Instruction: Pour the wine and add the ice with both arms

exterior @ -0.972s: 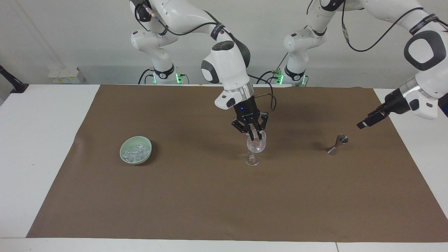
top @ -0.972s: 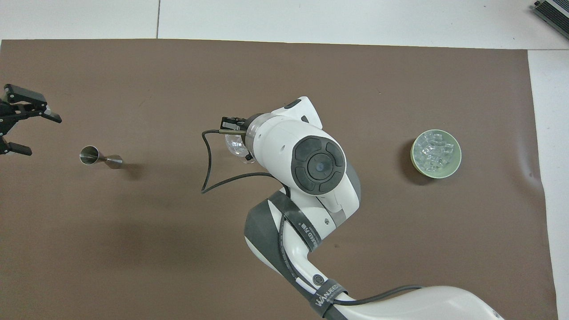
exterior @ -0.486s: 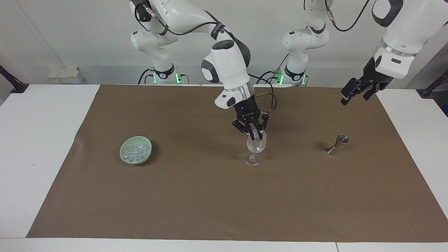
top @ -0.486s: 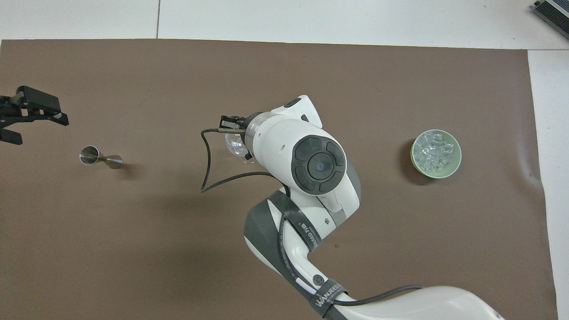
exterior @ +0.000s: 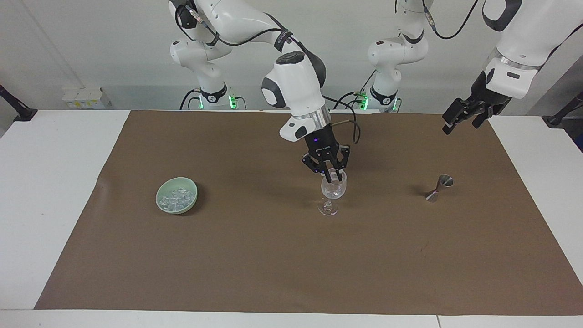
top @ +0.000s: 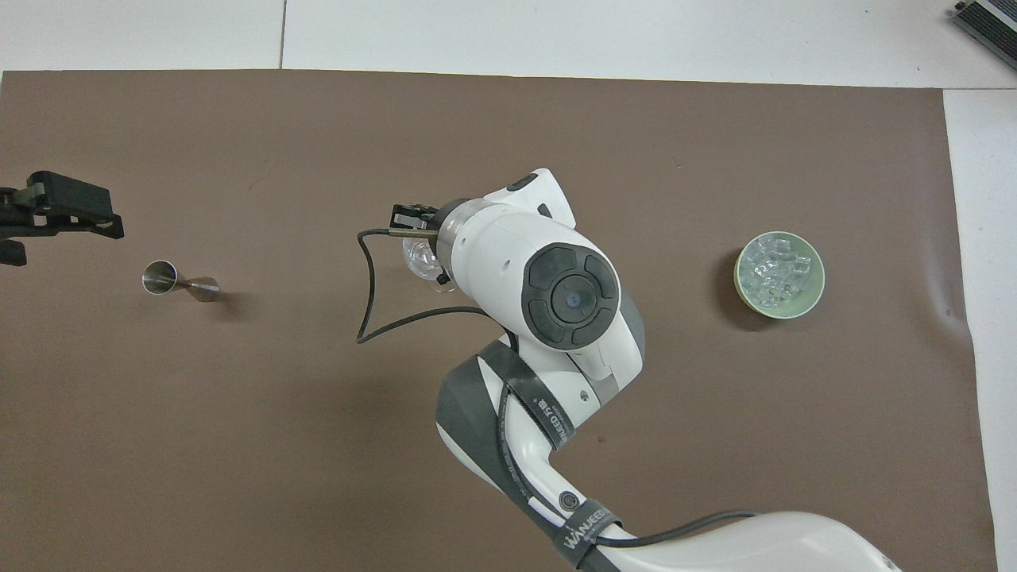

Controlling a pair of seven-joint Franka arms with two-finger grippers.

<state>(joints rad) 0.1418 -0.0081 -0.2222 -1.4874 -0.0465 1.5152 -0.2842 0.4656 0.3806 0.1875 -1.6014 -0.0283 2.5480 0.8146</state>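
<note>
**Ice going into the glass**

Brown matting covers the worktop [exterior: 54, 191]. We see the right claw [exterior: 333, 175] poised at the rim of the glass [exterior: 331, 193], fingertips slightly parted; whether a cube is still between them we cannot tell. Most ice [exterior: 177, 197] sits in the bowl [exterior: 160, 200], toward the right arm's end. The left claw [exterior: 464, 117] waits open above the jigger [exterior: 438, 187], which stands upright, so we judge pouring done.

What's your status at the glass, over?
Right gripper at the stemmed glass rim, fingertips nearly together. Left gripper open, raised, waiting. Ice in green bowl. Jigger upright. Nothing blocking.
</note>
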